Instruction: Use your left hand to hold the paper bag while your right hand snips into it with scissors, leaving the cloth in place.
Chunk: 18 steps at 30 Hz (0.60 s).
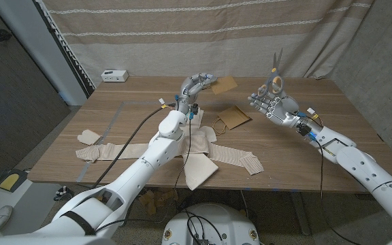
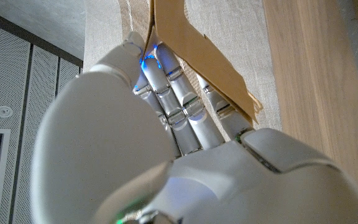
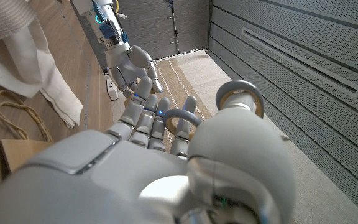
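Left hand (image 1: pixel 197 84) holds a paper bag (image 1: pixel 223 84) aloft; right hand (image 1: pixel 269 102) grips upright scissors (image 1: pixel 275 71). Cloth (image 1: pixel 203 158) and another bag (image 1: pixel 231 118) lie on the tabletop (image 1: pixel 141 95).

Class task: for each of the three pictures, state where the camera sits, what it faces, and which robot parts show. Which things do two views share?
Head view: above, facing the table; both arms.
Left wrist view: behind the left hand, holding a paper piece.
Right wrist view: behind the right hand, gripping scissors.
Shared: paper bag, cloth.
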Available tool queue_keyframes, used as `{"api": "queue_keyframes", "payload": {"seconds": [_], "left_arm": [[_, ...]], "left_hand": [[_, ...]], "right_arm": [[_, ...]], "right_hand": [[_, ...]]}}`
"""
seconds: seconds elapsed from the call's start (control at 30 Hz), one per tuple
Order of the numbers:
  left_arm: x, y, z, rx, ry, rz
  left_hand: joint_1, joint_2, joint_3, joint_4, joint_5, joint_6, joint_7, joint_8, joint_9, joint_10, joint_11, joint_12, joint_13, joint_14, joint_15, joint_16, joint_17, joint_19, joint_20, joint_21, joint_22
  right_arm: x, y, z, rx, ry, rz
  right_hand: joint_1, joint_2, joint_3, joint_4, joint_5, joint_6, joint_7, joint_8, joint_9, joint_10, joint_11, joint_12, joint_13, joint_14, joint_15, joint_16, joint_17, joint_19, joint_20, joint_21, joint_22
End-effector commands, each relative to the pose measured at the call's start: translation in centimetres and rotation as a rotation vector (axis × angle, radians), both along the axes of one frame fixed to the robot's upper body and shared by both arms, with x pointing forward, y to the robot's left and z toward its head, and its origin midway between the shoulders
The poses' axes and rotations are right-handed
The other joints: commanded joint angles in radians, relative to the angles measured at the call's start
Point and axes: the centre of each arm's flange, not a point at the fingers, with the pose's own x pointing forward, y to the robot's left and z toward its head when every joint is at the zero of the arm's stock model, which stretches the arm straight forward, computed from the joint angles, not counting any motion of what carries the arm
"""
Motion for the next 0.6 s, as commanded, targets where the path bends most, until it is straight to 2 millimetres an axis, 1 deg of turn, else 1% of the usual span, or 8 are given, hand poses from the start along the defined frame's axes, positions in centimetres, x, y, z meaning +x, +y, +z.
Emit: {"api": "queue_keyframes", "payload": {"seconds": [0.03,0.4,0.6], "left_arm": [[0.1,-0.2,0.2,-0.019,0.007,-0.052],[0.4,-0.4,0.4,-0.016,0.017,-0.108],[0.4,-0.6,0.5,0.004,0.019,-0.118]], "left_hand": [[0.038,0.029,0.000,0.000,0.005,0.005,-0.003,0.007,0.003,0.006,-0.006,0.004,-0.001,-0.003,-0.003,0.004,0.003,-0.008,-0.114,0.008,0.001],[0.037,0.028,0.000,0.000,0.006,0.003,-0.001,0.006,0.003,0.005,-0.006,0.002,-0.007,-0.003,-0.003,0.003,0.007,-0.017,-0.114,0.017,0.000],[0.037,0.028,0.000,0.001,0.006,-0.002,-0.003,0.005,0.005,0.000,-0.006,0.002,-0.006,-0.004,-0.003,0.002,0.010,-0.021,-0.114,0.023,0.000]], "right_arm": [[-1.2,-0.2,-0.7,-0.023,0.017,0.000],[-1.9,0.7,-1.4,-0.073,0.044,0.030],[-2.4,0.7,-1.7,-0.092,0.050,0.030]], "right_hand": [[-0.006,-0.003,0.002,-0.001,-0.001,-0.038,0.046,-0.003,0.003,0.008,-0.001,0.007,0.003,0.006,0.003,-0.002,0.001,0.006,-0.001,-0.003,0.002],[-0.005,-0.003,0.003,-0.002,-0.001,-0.040,0.047,-0.004,0.003,0.017,-0.005,0.010,0.002,0.010,0.003,0.000,0.001,0.008,0.000,-0.004,0.002],[-0.002,-0.004,0.004,-0.004,-0.002,-0.042,0.051,-0.005,0.003,0.017,0.001,0.011,0.003,0.013,0.002,0.000,0.001,0.018,-0.014,-0.003,0.001]]}}
